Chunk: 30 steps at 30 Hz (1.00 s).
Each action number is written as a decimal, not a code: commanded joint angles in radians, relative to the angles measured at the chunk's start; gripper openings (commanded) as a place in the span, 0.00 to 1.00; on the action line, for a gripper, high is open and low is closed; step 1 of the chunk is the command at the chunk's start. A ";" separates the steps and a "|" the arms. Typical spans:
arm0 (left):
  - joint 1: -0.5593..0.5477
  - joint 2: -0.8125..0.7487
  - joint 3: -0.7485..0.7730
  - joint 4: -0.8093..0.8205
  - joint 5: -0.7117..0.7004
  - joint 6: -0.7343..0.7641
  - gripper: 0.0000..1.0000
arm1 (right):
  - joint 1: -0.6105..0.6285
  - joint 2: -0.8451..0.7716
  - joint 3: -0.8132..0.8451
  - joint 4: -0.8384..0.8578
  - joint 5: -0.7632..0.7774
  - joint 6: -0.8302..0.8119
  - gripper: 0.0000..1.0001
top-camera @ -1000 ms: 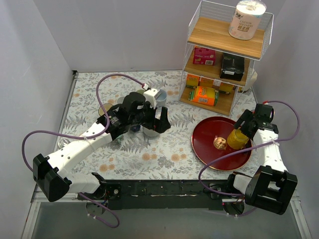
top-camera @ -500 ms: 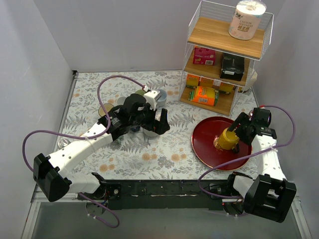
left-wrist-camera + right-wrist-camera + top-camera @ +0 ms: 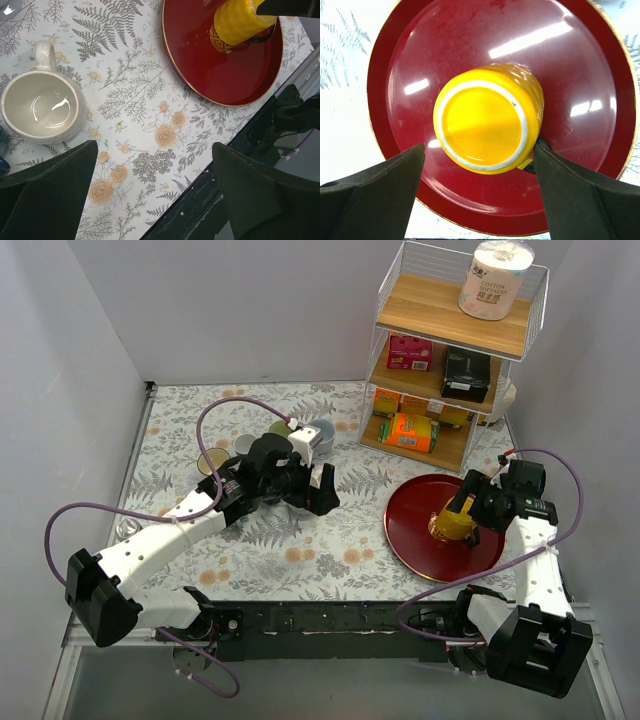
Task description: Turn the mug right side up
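So the yellow mug [image 3: 482,122] is sitting bottom-up on the red plate [image 3: 580,60], over on the right side of the table [image 3: 330,540] and nearer the front edge than the back. Its mouth is facing down into the plate and its flat, white-ringed base is pointing up, pretty much straight at the right wrist camera, so the long axis is running roughly vertical. From above it's looking like it's leaning a touch, but I can't tell for sure. The right gripper [image 3: 468,508] is hanging right over it with its fingers spread wide, one on each side of the mug body. One finger is showing a clear gap, while the other is crowding the mug's side, and I can't tell if it's touching. The left gripper [image 3: 155,150] is hovering over the middle of the table, jaws also wide apart and gripping nothing, with an upright white mug [image 3: 42,107] sitting just beside it. The table is wearing a pale cloth printed with ferns and orange flowers. Plain white walls [image 3: 250,310] are closing in the left, far and right sides. A wire rack [image 3: 450,315] with wooden shelves is standing in the far right corner, carrying boxes and a toilet roll [image 3: 495,278] on top. Purple cables [image 3: 230,405] are looping off both arms.
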State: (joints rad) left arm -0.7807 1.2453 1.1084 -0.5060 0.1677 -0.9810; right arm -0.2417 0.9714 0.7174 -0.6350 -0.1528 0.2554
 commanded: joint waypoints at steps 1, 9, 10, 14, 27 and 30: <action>0.004 -0.046 -0.015 0.026 0.029 -0.013 0.98 | 0.002 0.024 -0.004 -0.042 -0.154 -0.111 0.94; 0.004 -0.067 -0.038 0.024 0.029 -0.018 0.98 | 0.021 0.026 0.004 -0.032 -0.228 -0.104 0.91; 0.004 -0.070 -0.041 0.026 0.027 -0.018 0.98 | 0.028 0.024 -0.007 -0.031 -0.222 -0.096 0.90; 0.004 -0.075 -0.048 0.026 0.024 -0.019 0.98 | 0.085 0.035 -0.010 -0.060 -0.122 -0.022 0.87; 0.004 -0.072 -0.044 0.021 0.032 -0.028 0.98 | 0.193 0.062 -0.027 -0.046 0.171 0.148 0.61; 0.004 -0.070 -0.039 0.023 0.036 -0.035 0.98 | 0.209 0.098 -0.029 -0.031 0.164 0.148 0.52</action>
State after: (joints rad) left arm -0.7807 1.2049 1.0706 -0.4923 0.1867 -1.0084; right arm -0.0540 1.0397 0.6991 -0.7147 -0.0216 0.3790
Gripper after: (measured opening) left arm 0.981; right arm 0.566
